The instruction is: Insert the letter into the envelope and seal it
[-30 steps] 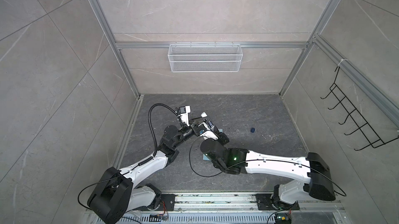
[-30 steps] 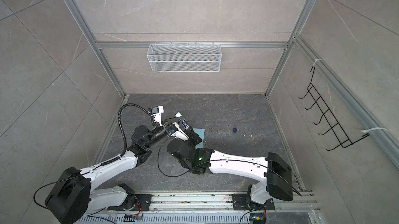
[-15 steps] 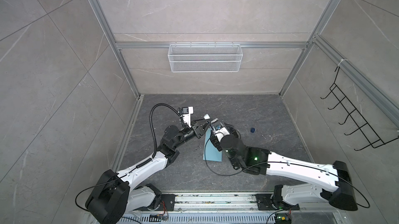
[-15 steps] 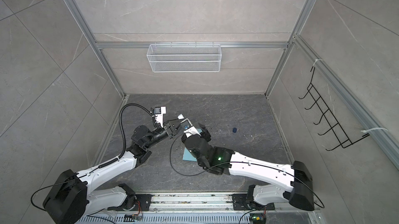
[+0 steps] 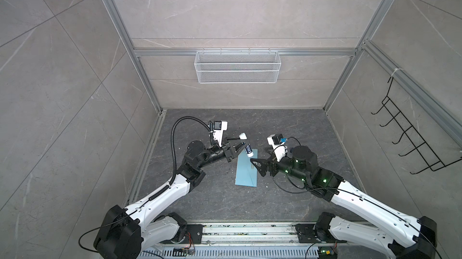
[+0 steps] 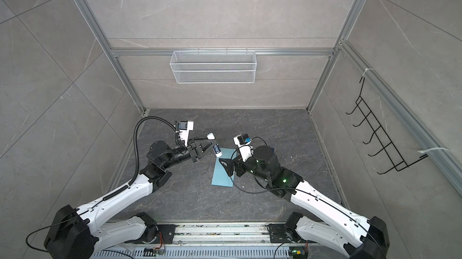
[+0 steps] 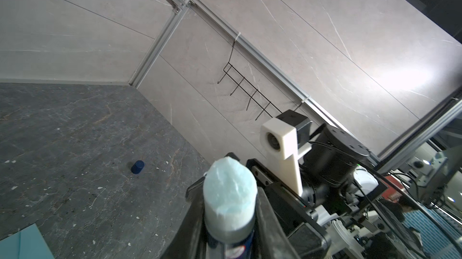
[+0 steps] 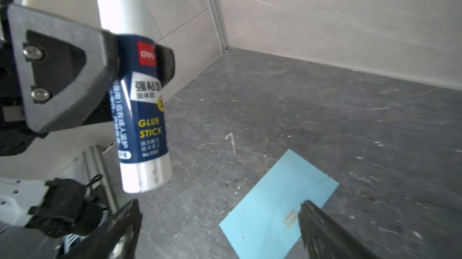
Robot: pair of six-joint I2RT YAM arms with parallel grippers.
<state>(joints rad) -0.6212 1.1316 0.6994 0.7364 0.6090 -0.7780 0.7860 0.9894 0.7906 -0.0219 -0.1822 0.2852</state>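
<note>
The light blue envelope [image 5: 246, 172] [image 6: 222, 172] lies flat on the dark floor, and both wrist views catch part of it [image 8: 272, 207] [image 7: 22, 242]. The letter is out of view. My left gripper [image 5: 243, 142] [image 6: 211, 142] [image 7: 230, 210] is shut on a dark blue glue stick [image 5: 248, 150] [image 8: 142, 110], uncapped with its pale glue end [image 7: 230, 190] out, held above the envelope's far end. My right gripper [image 5: 260, 159] [image 6: 228, 156] [image 8: 220, 204] hangs open and empty over the envelope's right edge, apart from the stick.
A small dark blue cap [image 7: 137, 167] lies on the floor to the right of the envelope. A white wire basket [image 5: 237, 70] hangs on the back wall and a black hook rack [image 5: 410, 140] on the right wall. Arm bases sit on the front rail [image 5: 250, 231].
My right gripper opened, let go of the glue stick and swung away to the right, uncovering the envelope. The left gripper kept hold of the stick and barely moved.
</note>
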